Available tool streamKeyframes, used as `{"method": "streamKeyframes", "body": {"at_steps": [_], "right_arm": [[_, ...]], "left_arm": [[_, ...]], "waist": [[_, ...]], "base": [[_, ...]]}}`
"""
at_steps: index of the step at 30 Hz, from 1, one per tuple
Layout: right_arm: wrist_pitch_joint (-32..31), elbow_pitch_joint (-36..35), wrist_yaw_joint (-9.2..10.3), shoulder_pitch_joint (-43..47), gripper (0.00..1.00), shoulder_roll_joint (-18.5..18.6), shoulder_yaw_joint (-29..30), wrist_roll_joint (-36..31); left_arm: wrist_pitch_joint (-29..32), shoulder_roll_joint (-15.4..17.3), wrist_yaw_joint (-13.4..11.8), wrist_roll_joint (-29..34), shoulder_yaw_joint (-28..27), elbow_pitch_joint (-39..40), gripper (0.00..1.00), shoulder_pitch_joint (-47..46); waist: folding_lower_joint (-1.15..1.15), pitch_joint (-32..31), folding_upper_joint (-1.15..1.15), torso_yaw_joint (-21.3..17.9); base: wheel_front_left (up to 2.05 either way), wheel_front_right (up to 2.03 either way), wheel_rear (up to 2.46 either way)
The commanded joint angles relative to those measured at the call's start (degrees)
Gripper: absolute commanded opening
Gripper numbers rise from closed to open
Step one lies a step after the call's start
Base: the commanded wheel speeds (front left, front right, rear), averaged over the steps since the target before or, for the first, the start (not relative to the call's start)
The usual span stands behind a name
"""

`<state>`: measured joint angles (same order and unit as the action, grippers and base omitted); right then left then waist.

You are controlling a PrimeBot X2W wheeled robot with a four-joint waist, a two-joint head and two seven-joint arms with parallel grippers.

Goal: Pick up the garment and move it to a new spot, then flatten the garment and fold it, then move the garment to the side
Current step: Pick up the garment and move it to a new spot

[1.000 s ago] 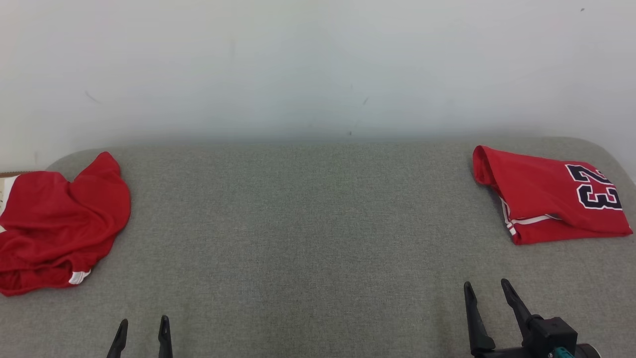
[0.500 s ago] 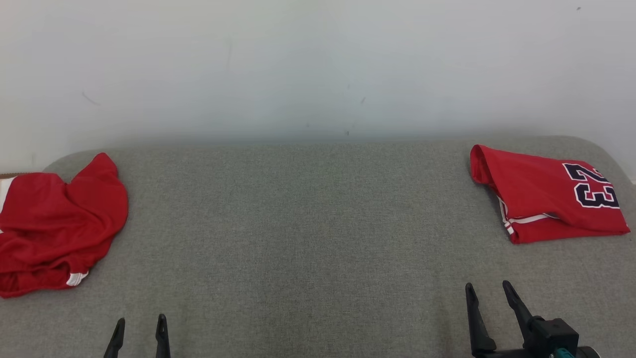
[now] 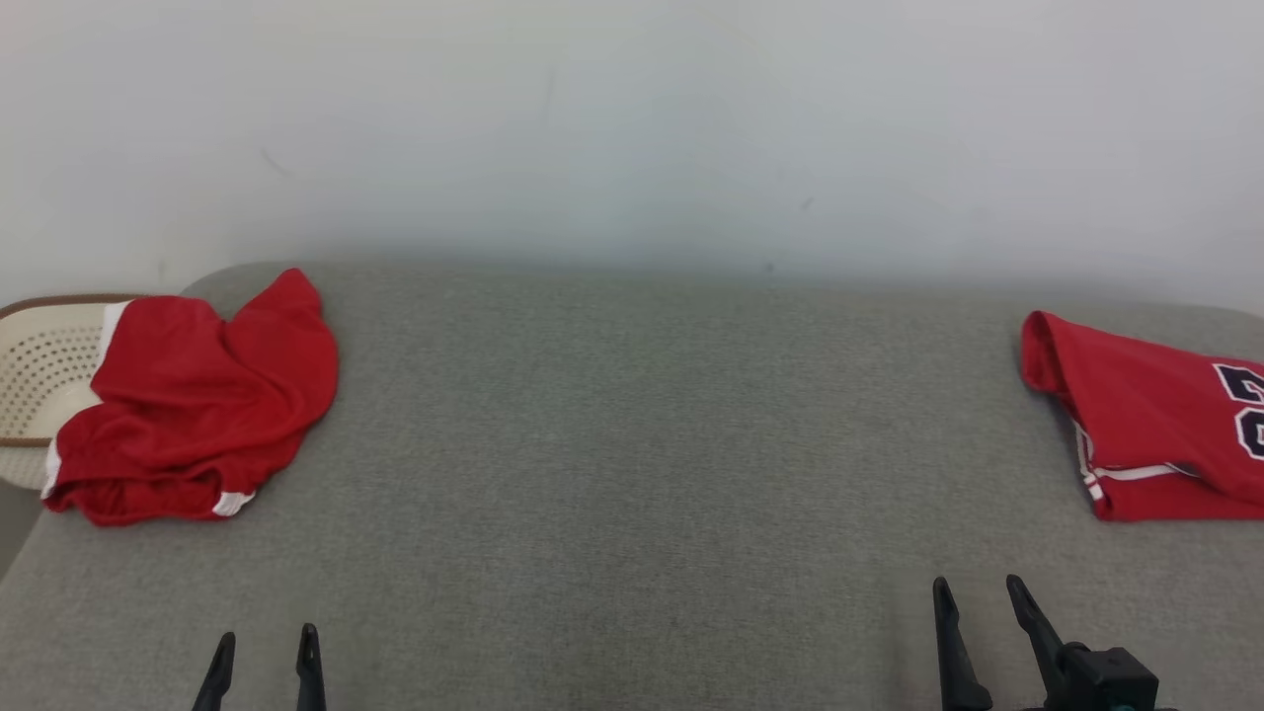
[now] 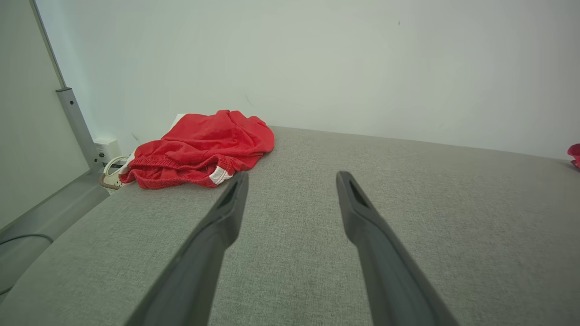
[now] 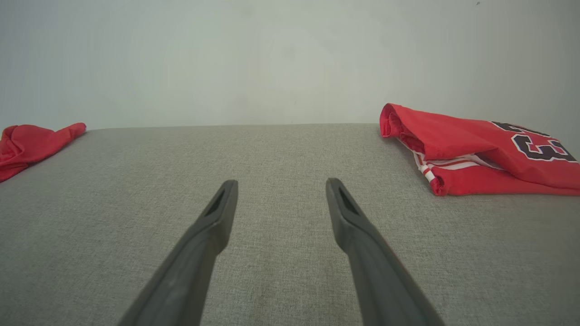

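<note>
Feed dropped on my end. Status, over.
Left gripper open, right gripper open, both empty. Crumpled red garment far left, partly over basket, untouched. Folded jersey far right, not in the way.

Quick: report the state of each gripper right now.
Left gripper: open, holding nothing.
Right gripper: open, holding nothing.

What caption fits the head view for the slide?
Open left gripper and right gripper over a grey cushion; crumpled red garment left, partly covering a basket; folded red jersey right.
</note>
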<state>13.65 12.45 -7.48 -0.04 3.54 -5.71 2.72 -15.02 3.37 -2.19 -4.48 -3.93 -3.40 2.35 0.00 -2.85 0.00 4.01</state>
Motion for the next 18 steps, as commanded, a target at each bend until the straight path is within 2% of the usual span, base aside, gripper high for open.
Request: {"method": "streamKeyframes", "body": {"at_steps": [1, 10, 18], "right_arm": [[0.3, 0.2, -0.02, 0.9, 1.00, -0.1, 0.0, 0.4], [0.6, 1.3, -0.02, 0.2, 1.00, -0.4, -0.8, 1.0], [1.0, 2.4, -0.02, -0.2, 1.00, -0.6, -1.6, 1.7]], "left_arm": [[-0.2, 0.6, -0.1, -0.1, -0.3, 0.1, 1.00, 0.6], [-0.2, 1.3, -0.3, -0.7, -1.4, 0.8, 1.00, 1.7], [-0.2, 1.9, -0.4, -1.1, -1.8, 0.8, 1.00, 2.3]], "waist": [[0.00, 0.2, 0.00, 4.2], [0.00, -0.2, 0.00, 13.4], [0.00, -0.7, 0.00, 19.6]], "base": [[0.00, 0.00, 0.00], [0.00, 0.00, 0.00], [0.00, 0.00, 0.00]]}}
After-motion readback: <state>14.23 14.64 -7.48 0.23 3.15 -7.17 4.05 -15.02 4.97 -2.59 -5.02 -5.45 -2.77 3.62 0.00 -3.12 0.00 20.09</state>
